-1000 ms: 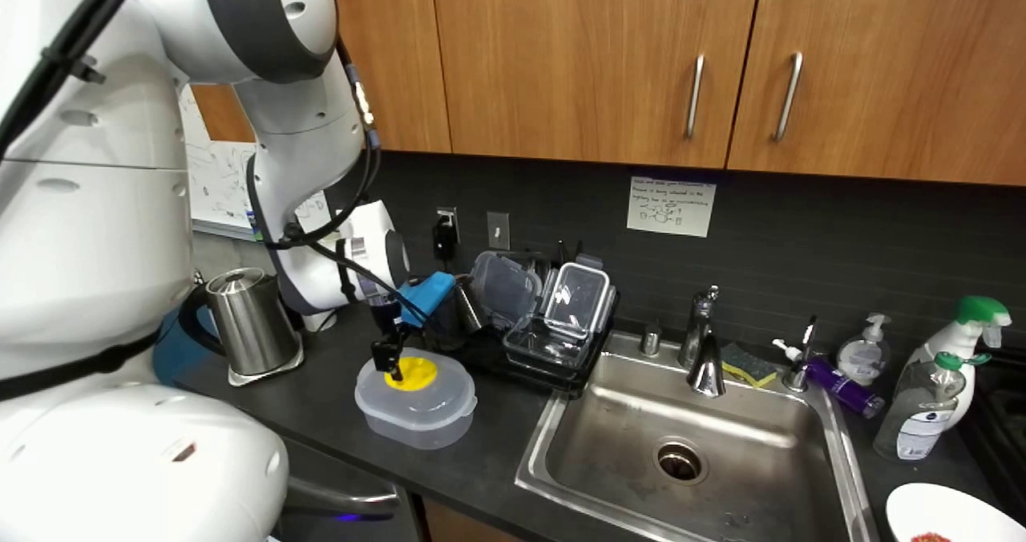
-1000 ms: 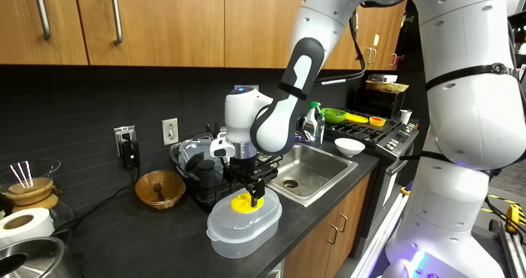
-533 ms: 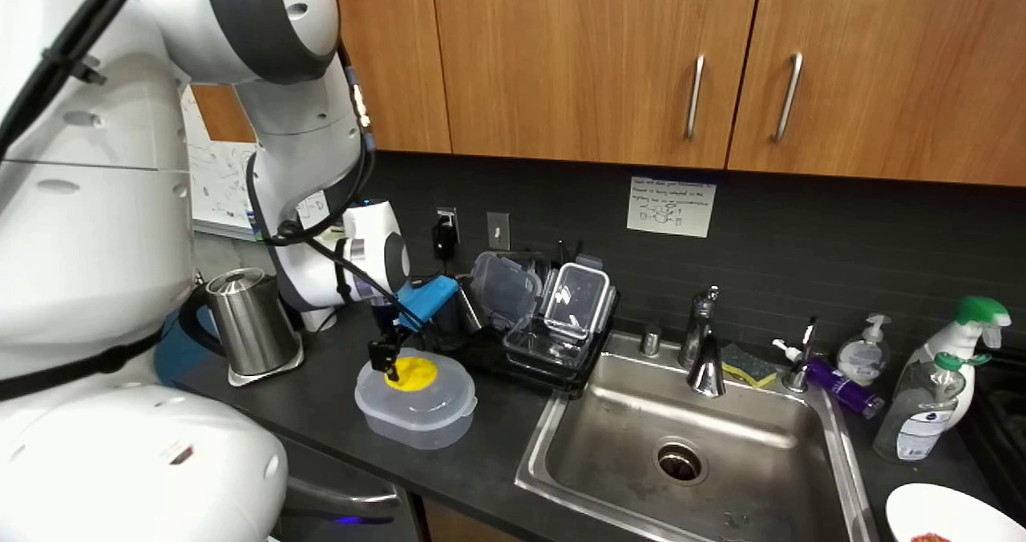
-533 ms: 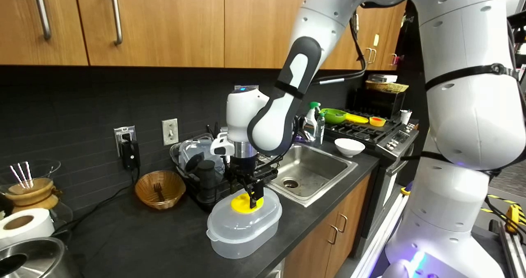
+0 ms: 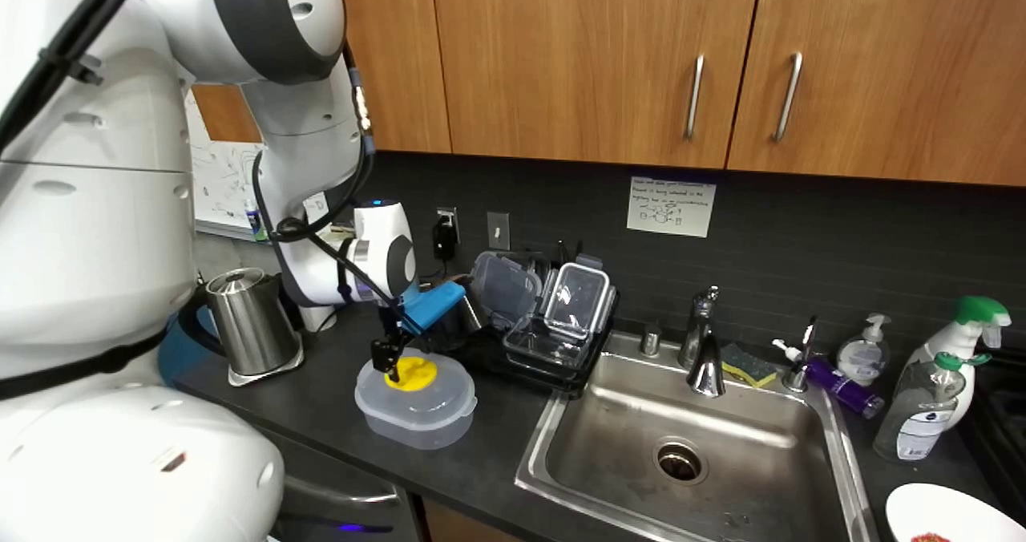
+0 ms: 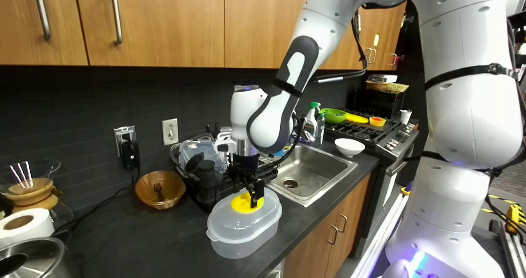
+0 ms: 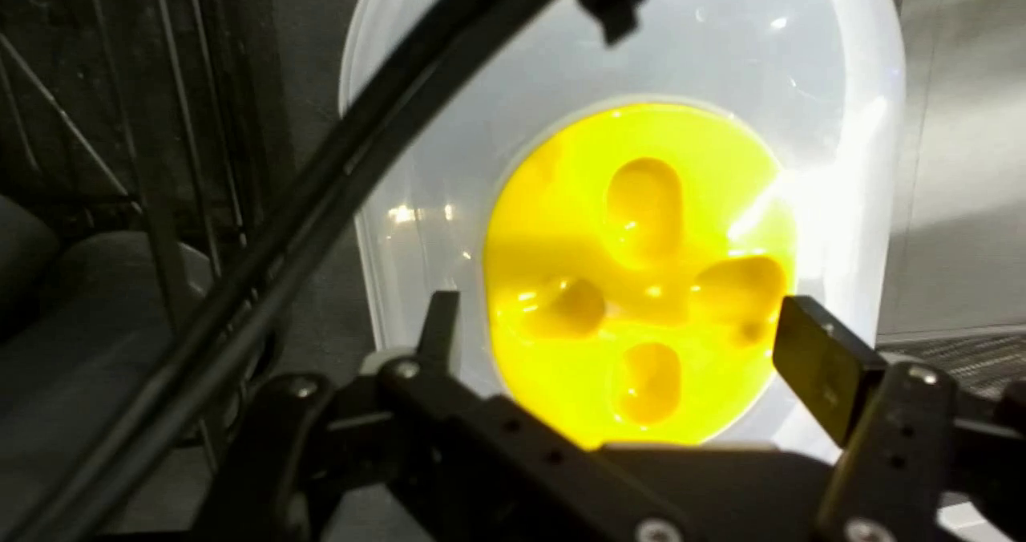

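Over the lidded container (image 6: 242, 245) on the counter (image 6: 135, 237), my gripper (image 7: 624, 329) gapes wide above the yellow disc (image 7: 553, 221); dish rack (image 5: 571, 383) close beside, sink (image 5: 617, 446) past that, cables (image 7: 377, 159) slanting across my view.

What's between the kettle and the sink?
In an exterior view, the translucent container stands between the kettle and the sink, the gripper at its lid; the dish rack is nearer the wall.

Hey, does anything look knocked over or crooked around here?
The purple bottle by the sink looks odd: it slants, apparently on its side, while the pump bottle beside it stands upright. The plastic container, under the open hand, sits flat with its lid on.
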Available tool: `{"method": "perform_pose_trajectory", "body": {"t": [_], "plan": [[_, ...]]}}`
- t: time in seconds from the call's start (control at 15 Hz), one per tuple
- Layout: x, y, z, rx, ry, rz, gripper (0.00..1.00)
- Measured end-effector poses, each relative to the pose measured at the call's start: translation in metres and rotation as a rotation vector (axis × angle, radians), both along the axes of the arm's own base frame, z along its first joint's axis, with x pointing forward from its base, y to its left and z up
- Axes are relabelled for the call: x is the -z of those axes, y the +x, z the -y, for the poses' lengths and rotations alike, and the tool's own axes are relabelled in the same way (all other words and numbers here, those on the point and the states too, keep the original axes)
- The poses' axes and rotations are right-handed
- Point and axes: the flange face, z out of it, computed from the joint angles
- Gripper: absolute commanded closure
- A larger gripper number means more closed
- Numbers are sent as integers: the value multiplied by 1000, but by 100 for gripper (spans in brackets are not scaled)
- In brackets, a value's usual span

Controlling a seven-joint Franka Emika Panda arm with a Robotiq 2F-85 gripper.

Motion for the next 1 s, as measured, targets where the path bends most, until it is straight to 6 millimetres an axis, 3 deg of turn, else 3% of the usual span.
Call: {"method": "perform_pose_trajectory", "body": {"t": [0.47, 0.53, 0.6, 1.0], "plan": [[5, -6, 4, -8, -19, -53, 0], [6, -6, 4, -13, -24, -62, 10], [6, -5, 5, -17, -28, -70, 26], [-2, 5, 6, -45, -34, -67, 66]]}}
